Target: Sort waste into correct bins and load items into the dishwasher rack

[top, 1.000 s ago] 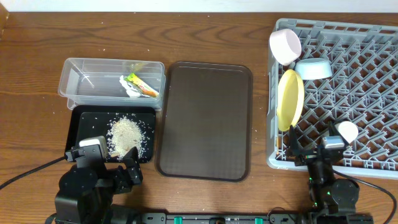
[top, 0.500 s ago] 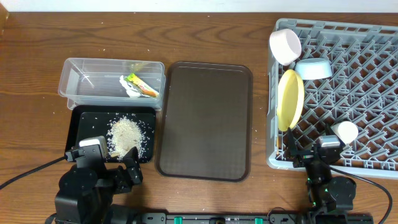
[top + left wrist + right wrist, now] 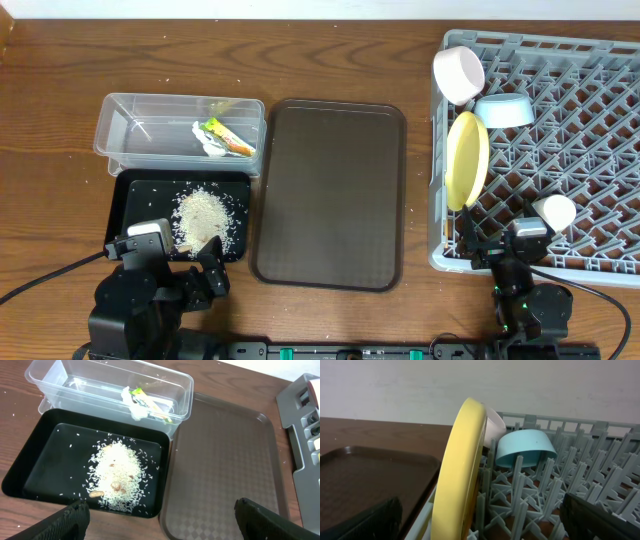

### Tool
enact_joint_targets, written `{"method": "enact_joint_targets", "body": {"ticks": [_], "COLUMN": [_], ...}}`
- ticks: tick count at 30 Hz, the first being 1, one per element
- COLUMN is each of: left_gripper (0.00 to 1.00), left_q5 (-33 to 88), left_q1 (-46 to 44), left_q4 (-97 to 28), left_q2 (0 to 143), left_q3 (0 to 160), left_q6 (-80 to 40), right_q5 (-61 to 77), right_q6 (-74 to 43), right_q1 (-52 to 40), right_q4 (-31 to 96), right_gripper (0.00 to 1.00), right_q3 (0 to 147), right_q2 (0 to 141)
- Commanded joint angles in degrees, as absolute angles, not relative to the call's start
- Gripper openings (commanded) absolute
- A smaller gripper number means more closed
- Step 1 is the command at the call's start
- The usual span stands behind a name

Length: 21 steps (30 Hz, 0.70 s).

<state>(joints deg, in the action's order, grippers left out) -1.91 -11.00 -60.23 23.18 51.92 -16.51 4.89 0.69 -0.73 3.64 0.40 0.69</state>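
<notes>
Showing overhead only: cup (image 3: pixel 557 212) in rack (image 3: pixel 600 110)

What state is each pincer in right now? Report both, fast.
Left pincer: open, holding nothing.
Right pincer: open, holding nothing.

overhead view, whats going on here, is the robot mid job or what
Two robot arms are sorting waste and loading dishes; right now neither holds anything. The left claw and right claw are both open and empty. The snack wrapper lies in the clear tub, the rice in the black tray. The yellow plate stands on edge in the grey rack with the white bowl, blue bowl and small cup.
</notes>
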Motion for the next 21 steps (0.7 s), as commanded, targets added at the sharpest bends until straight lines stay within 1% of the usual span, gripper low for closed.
{"method": "enact_joint_targets", "body": {"ticks": [1,7,11,16,21], "left_gripper": [0.95,0.95,0.95,0.95,0.95], "left_q5": [-2.6,-2.6,-3.5,-5.2,-6.7], "left_q1": [-11.1,-11.1,-10.2,-8.5,-5.1], "left_q4": [-60.4,-60.4,-63.0,-59.5,-52.4], "left_q2": [23.1,23.1,21.8,15.8,8.5], "left_q3": [51.5,51.5,51.5,49.0,39.4], "left_q6": [-16.8,-16.8,-14.4,-14.4,-14.0], "right_q5": [4.3,4.3,4.3,4.3,4.3], "right_q6": [1.4,1.4,1.4,1.4,1.4], "right_q1": [-1.2,-1.2,-1.2,-1.2,-1.2], "right_q4": [3.9,3.9,3.9,3.9,3.9], "right_gripper": [0.99,0.99,0.99,0.99,0.99], "right_q3": [0.3,0.3,0.3,0.3,0.3], "right_q2": [0.3,0.3,0.3,0.3,0.3]}}
